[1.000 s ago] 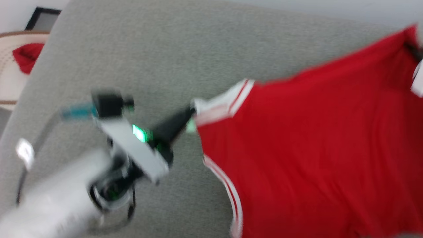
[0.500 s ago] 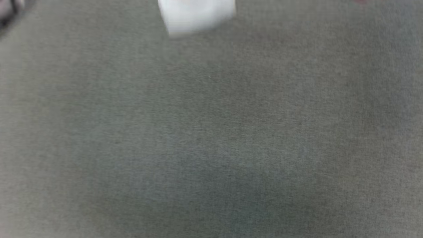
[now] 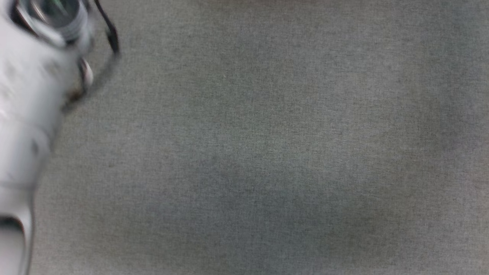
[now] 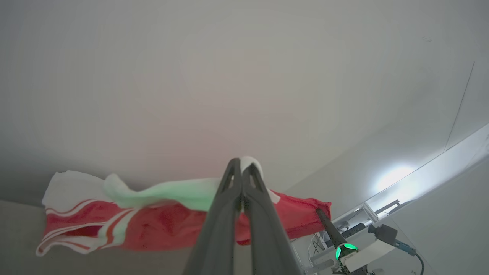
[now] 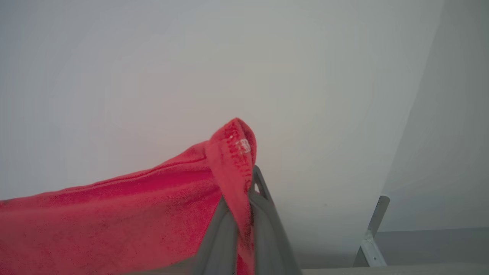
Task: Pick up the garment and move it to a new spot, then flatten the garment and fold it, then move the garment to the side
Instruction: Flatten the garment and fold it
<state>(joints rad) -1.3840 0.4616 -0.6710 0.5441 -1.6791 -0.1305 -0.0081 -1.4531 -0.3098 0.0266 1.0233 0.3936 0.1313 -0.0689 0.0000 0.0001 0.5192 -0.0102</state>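
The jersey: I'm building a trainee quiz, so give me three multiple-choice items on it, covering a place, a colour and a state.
1. In the left wrist view, where does the jersey's striped trim lie?
A) left of the left gripper
B) right of it
C) above it

2. What is the jersey's main colour?
A) blue
B) red
C) black

3. The right gripper's jaws are:
A) wide open
B) shut on nothing
C) shut on the jersey

Key:
1 A, the trim bunches at that view's left.
2 B, red cloth shows in both wrist views.
3 C, the red hem is pinched between closed jaws.
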